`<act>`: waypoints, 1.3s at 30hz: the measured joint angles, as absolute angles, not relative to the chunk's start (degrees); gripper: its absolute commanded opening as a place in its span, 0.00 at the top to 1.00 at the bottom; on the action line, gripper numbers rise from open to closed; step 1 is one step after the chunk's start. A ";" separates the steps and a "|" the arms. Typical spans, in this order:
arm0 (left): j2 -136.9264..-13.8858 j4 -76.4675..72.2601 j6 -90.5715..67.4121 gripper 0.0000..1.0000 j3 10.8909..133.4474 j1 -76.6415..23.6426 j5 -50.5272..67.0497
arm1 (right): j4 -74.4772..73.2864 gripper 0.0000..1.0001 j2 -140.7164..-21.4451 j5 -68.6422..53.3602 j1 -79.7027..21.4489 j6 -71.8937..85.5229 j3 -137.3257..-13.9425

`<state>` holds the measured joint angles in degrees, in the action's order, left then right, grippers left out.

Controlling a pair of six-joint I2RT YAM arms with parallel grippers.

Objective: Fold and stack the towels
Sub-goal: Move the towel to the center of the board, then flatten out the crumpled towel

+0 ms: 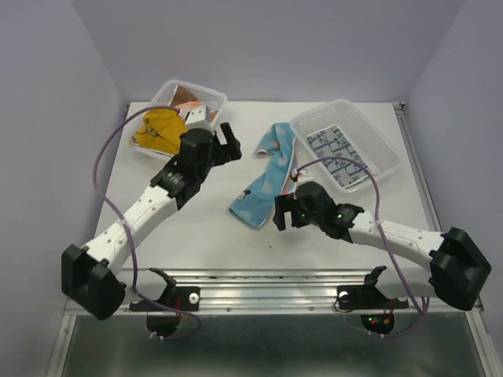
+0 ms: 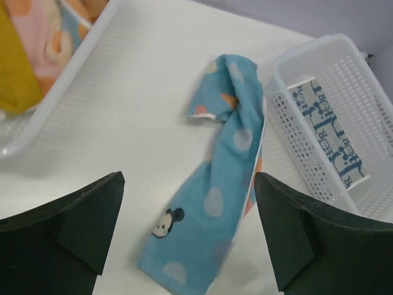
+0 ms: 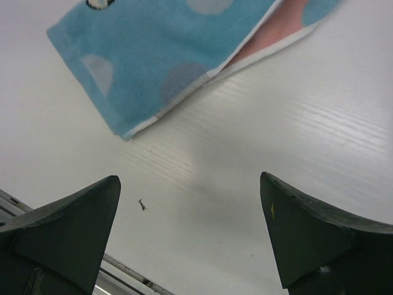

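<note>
A light blue towel (image 1: 266,174) with pale and orange dots lies loosely folded into a long strip on the middle of the table, also in the left wrist view (image 2: 215,203) and the right wrist view (image 3: 159,55). My left gripper (image 1: 230,142) hovers open just left of its far end, jaws wide and empty (image 2: 189,184). My right gripper (image 1: 288,203) stands open beside its near end, nothing between the fingers (image 3: 189,181). A folded white towel with blue print (image 1: 338,153) lies in the right basket. A mustard yellow towel (image 1: 159,129) and a pastel spotted one (image 2: 52,24) fill the left basket.
The clear mesh basket on the left (image 1: 206,93) stands at the back left corner, the right one (image 1: 369,129) at the back right. A metal rail (image 1: 259,276) runs along the near table edge. Grey walls close in three sides. A small speck (image 3: 142,204) lies on the tabletop.
</note>
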<state>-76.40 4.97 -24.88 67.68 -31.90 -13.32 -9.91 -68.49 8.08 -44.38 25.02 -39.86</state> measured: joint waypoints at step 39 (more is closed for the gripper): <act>-49.87 12.88 -48.14 0.01 33.32 -31.79 -21.04 | -4.64 0.78 -100.44 28.29 -58.57 46.22 -53.91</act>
